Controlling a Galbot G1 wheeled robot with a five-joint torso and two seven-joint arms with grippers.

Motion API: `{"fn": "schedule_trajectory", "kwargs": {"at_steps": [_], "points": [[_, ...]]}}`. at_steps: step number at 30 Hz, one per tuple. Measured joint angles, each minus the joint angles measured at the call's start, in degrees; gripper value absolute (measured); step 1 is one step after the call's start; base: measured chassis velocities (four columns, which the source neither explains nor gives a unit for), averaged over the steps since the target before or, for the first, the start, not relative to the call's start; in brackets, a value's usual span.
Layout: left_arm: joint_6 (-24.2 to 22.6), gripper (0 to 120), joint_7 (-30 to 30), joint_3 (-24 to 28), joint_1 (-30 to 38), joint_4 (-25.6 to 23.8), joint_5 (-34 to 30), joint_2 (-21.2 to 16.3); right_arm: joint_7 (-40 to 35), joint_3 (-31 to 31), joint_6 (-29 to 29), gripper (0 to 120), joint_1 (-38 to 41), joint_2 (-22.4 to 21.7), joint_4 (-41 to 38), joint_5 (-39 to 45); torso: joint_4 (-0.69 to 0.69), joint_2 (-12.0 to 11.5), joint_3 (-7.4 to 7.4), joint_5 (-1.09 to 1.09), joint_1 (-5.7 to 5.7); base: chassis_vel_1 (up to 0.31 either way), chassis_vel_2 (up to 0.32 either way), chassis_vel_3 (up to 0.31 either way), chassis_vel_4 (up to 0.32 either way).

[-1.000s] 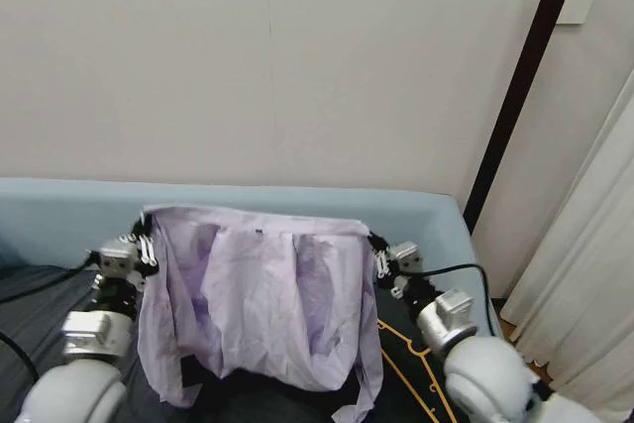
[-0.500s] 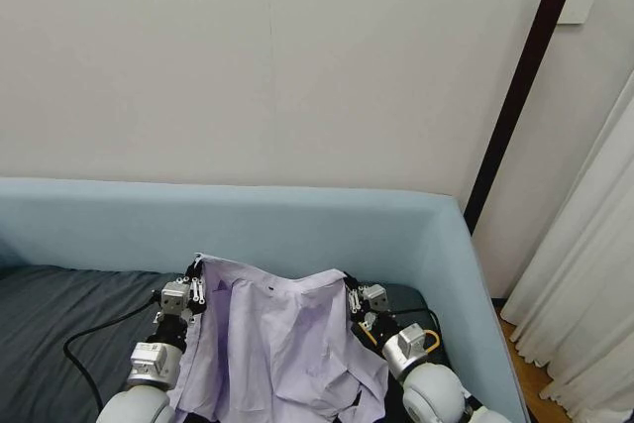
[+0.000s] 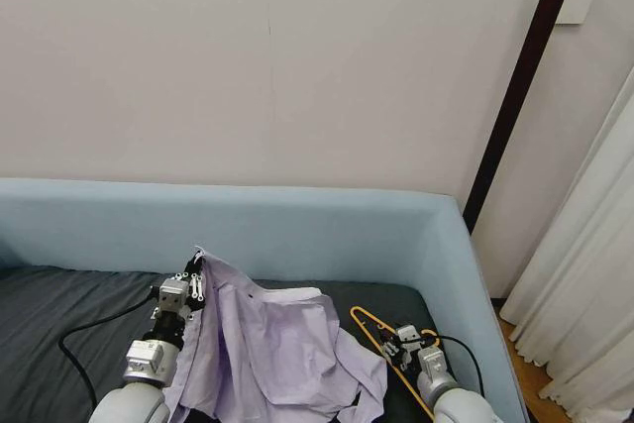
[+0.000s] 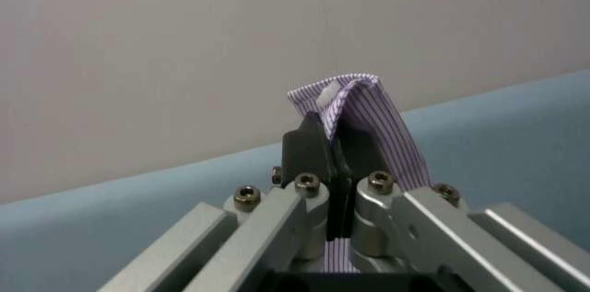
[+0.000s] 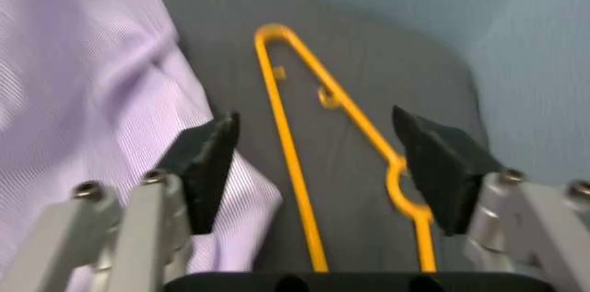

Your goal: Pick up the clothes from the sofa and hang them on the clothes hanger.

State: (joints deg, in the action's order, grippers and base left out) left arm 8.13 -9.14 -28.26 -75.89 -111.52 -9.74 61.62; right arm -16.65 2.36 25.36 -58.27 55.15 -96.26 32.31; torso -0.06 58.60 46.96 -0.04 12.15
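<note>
A lilac striped shirt hangs from one corner pinched by my left gripper, which is shut on the fabric; the rest of the garment slumps onto the dark sofa seat. My right gripper is lower, at the seat's right end, open with nothing between its fingers. A yellow wire hanger lies flat on the seat under it, and the right wrist view has the hanger between the spread fingers, with the shirt's edge beside it.
The sofa has a light-blue backrest and right armrest around a dark grey seat. A black cable runs along the seat by my left arm. A dark pole and white curtain stand at right.
My right gripper has let go of the shirt and dropped to the seat above the hanger. The shirt's right side has fallen onto the cushion. The left gripper still holds its corner up.
</note>
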Motion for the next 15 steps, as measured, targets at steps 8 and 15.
{"fn": "schedule_trajectory", "kwargs": {"at_steps": [8,15], "points": [[0.1,0,0.1,0.4,-0.4,-0.2,0.1,-0.1,2.4,-1.9,10.7,96,3.3,1.9,6.1,-1.0,0.00,0.0,0.00,0.01,0.00,0.000,0.000,0.000,0.000],[0.1,0,-0.1,0.6,0.0,0.1,0.0,-1.0,8.6,-4.4,16.8,100,6.5,3.6,14.3,-3.6,-0.01,0.0,0.00,-0.01,0.00,0.000,0.000,0.000,0.000]]}}
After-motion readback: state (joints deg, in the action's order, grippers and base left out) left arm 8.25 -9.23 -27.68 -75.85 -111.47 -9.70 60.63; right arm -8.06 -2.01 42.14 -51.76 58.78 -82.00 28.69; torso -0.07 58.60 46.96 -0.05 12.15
